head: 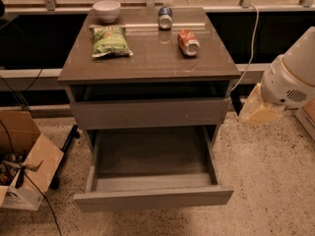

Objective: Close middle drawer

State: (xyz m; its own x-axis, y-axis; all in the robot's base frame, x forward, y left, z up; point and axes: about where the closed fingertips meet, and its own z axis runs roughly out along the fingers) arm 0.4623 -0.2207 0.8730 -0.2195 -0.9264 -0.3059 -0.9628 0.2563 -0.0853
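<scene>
The middle drawer [152, 198] is pulled far out at the front of the grey-brown cabinet [147, 63]. It has a plain flat front strip, low side walls and a bare grey inside. Above it sits a taller grey front panel [147, 113] with a tiny pale speck, only slightly out. My gripper [258, 110], cream-coloured under the white arm housing [290, 80], hangs to the right of the cabinet at the height of that panel. It is apart from the cabinet and touches nothing.
On the cabinet top lie a green chip bag [110, 41], a white bowl [107, 10], a blue can [165, 17] and a tipped red can [188, 42]. An open cardboard box [24, 166] stands on the floor at left. A white cable [253, 33] hangs at right.
</scene>
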